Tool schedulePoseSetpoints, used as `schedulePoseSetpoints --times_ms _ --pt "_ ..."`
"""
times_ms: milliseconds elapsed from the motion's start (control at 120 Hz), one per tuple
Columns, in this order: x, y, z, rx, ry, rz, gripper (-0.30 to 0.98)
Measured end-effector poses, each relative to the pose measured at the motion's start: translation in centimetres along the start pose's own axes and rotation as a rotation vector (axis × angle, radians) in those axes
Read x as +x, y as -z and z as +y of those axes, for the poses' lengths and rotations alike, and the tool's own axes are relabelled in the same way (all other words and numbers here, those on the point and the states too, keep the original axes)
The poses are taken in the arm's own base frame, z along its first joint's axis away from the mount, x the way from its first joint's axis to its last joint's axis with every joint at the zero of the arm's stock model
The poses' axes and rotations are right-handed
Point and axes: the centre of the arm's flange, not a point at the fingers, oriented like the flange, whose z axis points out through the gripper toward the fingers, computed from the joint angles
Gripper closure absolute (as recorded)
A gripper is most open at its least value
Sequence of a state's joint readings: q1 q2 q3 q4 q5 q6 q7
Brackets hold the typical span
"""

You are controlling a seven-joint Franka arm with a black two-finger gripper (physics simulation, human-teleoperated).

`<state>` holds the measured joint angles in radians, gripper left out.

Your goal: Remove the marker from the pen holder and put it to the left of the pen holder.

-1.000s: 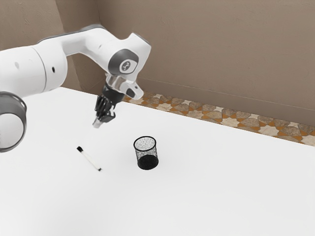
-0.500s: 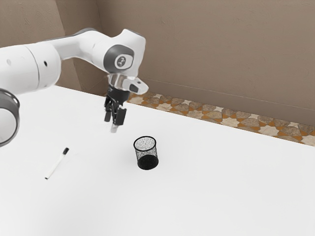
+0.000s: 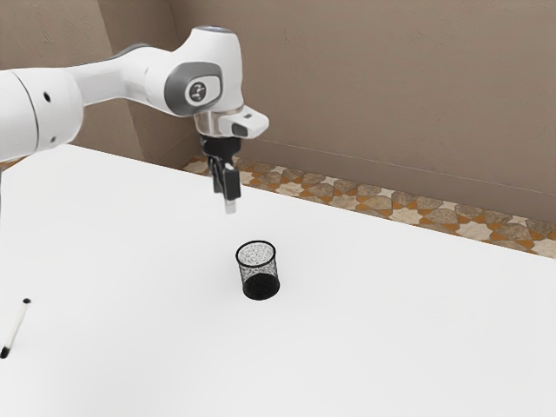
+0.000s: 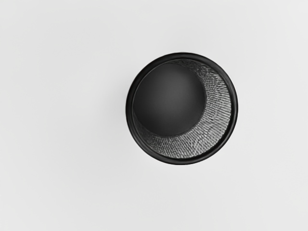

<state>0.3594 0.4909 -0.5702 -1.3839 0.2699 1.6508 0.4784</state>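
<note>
a round emblem (image 3: pixel 199 91) marks the arm (image 3: pixel 126 80), but no lettering can be read.

There's one marker (image 3: pixel 16 327), one pen holder (image 3: pixel 260 283) and one table (image 3: pixel 391 321).

The gripper (image 3: pixel 227 193) points downward in near-vertical pose, its tip inclined slightly toward the exterior view's right. Directly above it sits the rounded white wrist (image 3: pixel 221 65); the forearm (image 3: pixel 117 80), higher than the gripper, extends toward the exterior view's left.

White table (image 3: pixel 382 339); upright pen holder (image 3: pixel 261 286); marker (image 3: pixel 16 328) lying.
</note>
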Motion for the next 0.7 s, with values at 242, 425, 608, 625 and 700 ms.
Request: schedulePoseSetpoints --times_ms 242,425,608,625,700 --pt "0.3 0.6 0.0 0.019 0.000 0.039 0.00" --pt "0.2 1.6 0.3 0.038 0.000 0.054 0.00" --pt "0.0 2.1 0.6 0.047 -0.001 0.059 0.00" --pt "0.0 2.1 0.6 0.048 -0.002 0.059 0.00" --pt "0.1 2.2 0.6 0.049 -0.003 0.060 0.00"
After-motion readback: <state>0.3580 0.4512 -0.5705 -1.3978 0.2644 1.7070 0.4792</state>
